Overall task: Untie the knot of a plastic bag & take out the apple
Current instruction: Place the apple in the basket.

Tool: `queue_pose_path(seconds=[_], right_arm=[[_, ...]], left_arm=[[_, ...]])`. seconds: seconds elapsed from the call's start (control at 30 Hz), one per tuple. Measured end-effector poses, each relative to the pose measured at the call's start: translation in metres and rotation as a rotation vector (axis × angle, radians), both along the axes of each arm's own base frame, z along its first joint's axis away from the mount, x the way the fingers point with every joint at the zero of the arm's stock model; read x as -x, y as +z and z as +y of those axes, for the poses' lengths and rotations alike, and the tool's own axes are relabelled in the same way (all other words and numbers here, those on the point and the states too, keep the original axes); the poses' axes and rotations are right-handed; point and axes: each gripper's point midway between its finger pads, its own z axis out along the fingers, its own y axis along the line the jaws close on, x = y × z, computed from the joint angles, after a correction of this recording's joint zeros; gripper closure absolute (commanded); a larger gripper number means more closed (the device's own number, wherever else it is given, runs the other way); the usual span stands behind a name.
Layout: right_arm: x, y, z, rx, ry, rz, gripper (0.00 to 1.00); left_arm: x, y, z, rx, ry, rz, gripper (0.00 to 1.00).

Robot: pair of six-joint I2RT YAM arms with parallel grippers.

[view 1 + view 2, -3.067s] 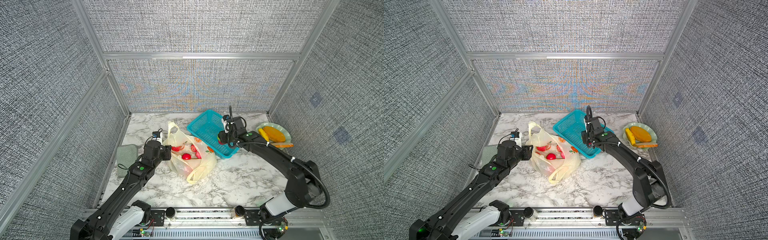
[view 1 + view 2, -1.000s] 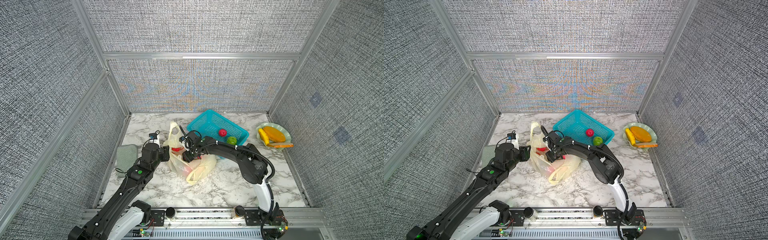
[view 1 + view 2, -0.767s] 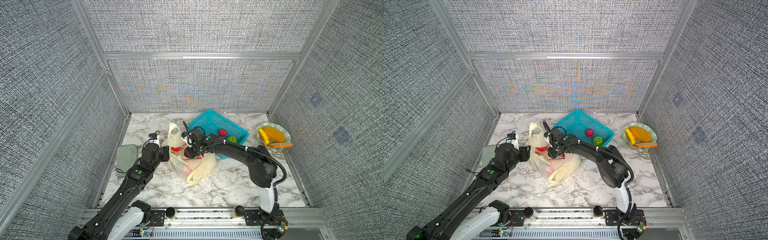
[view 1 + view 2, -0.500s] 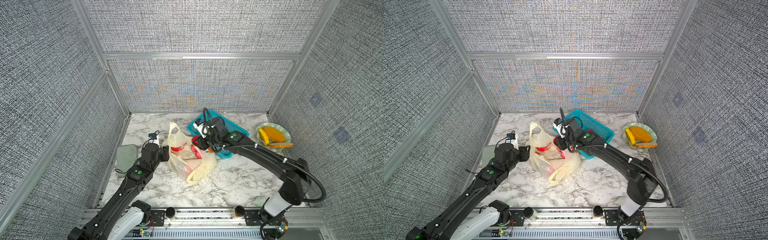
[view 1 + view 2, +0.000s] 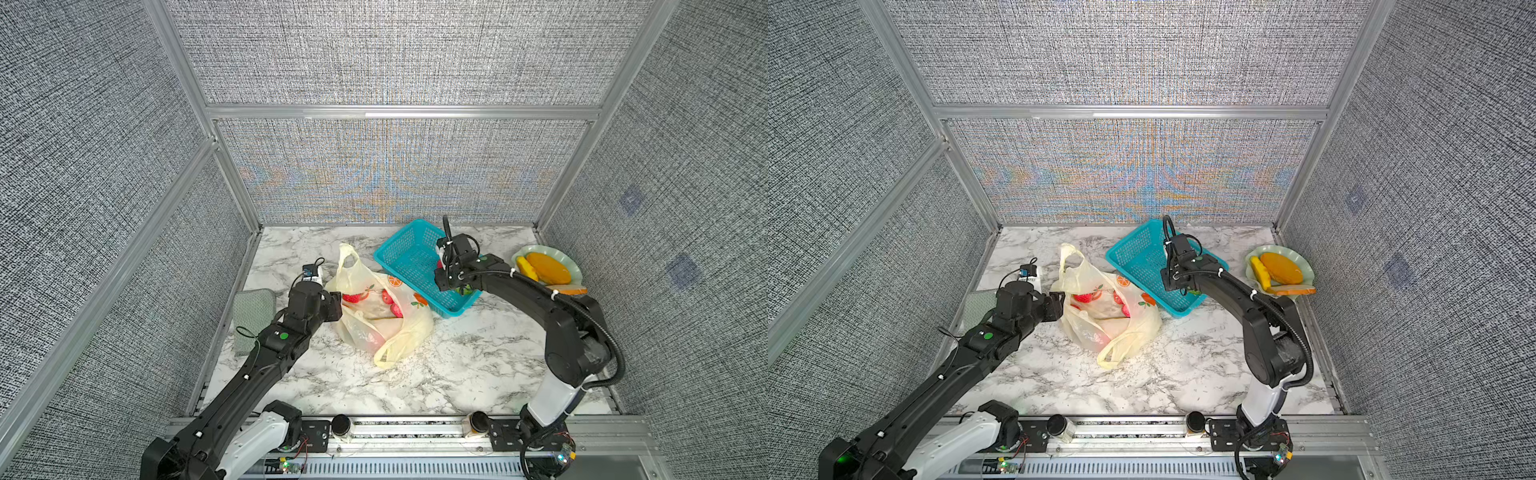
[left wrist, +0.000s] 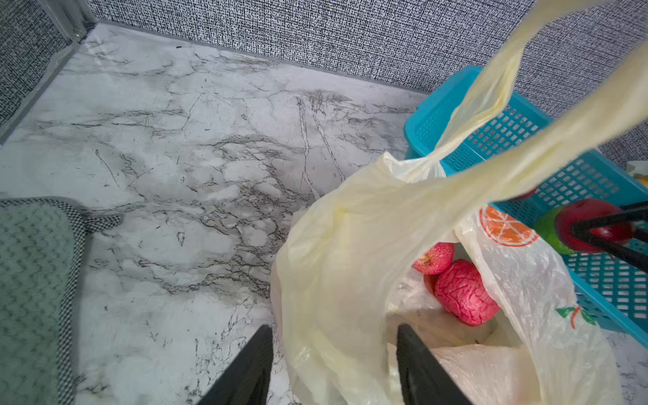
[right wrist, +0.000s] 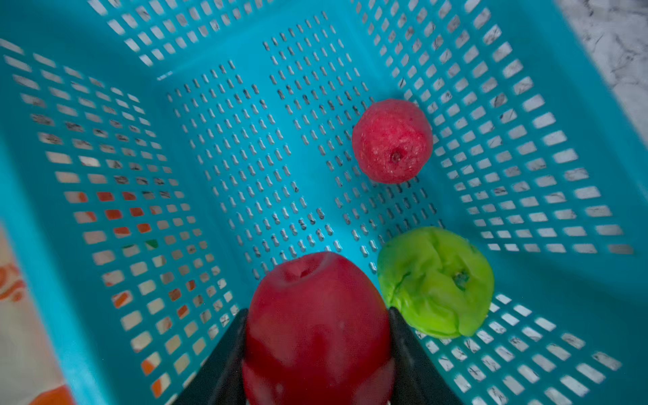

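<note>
The plastic bag (image 5: 374, 320) (image 5: 1100, 318) lies mid-table with its mouth gaping. The knot is out of view; two handle loops (image 5: 348, 266) stand apart. Red apples (image 6: 466, 298) rest inside the bag. My left gripper (image 5: 338, 305) (image 6: 335, 329) is open at the bag's left rim, one finger outside the film and one inside. Over the teal basket (image 5: 409, 257), my right gripper (image 5: 456, 287) (image 7: 318, 312) is shut on a dark red apple (image 7: 315, 336). That apple hangs just above the basket floor.
In the basket (image 7: 105, 105) lie a smaller red apple (image 7: 392, 140) and a crumpled green apple (image 7: 434, 280). A green cloth (image 5: 251, 316) lies at the left wall. A plate (image 5: 569, 266) of yellow and orange food sits far right.
My right gripper has left the bag's mouth and swung right over the basket, carrying the red apple. The left arm has stayed at the bag's rim, its jaws slightly wider.
</note>
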Motion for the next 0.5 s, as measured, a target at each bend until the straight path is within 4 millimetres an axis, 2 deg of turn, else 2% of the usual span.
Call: queue_pose_path(seconds=[0.07, 0.13, 0.2, 0.27, 0.33, 0.43, 0.5], right_arm=[[0.001, -0.008, -0.003, 0.017, -0.001, 0.026, 0.31], [0.002, -0.005, -0.005, 0.020, 0.000, 0.028, 0.27], [0.004, 0.011, -0.003, 0.006, 0.007, -0.002, 0.27], [0.010, 0.037, 0.007, -0.029, 0.040, -0.054, 0.30], [0.022, 0.065, 0.030, -0.085, 0.117, -0.104, 0.37], [0.050, 0.093, 0.081, -0.201, 0.298, -0.137, 0.59], [0.074, 0.099, 0.119, -0.278, 0.422, -0.116, 0.62]], left_arm=[[0.001, -0.002, 0.000, -0.001, -0.001, 0.005, 0.42], [0.002, -0.002, 0.000, 0.000, 0.000, 0.007, 0.44], [0.003, 0.000, 0.001, 0.002, 0.002, -0.002, 0.46], [0.003, 0.001, 0.005, -0.006, 0.019, -0.011, 0.50], [0.005, -0.002, 0.011, -0.023, 0.043, 0.003, 0.58], [0.008, -0.011, 0.018, -0.041, 0.078, 0.035, 0.63], [0.011, -0.015, 0.021, -0.047, 0.088, 0.054, 0.65]])
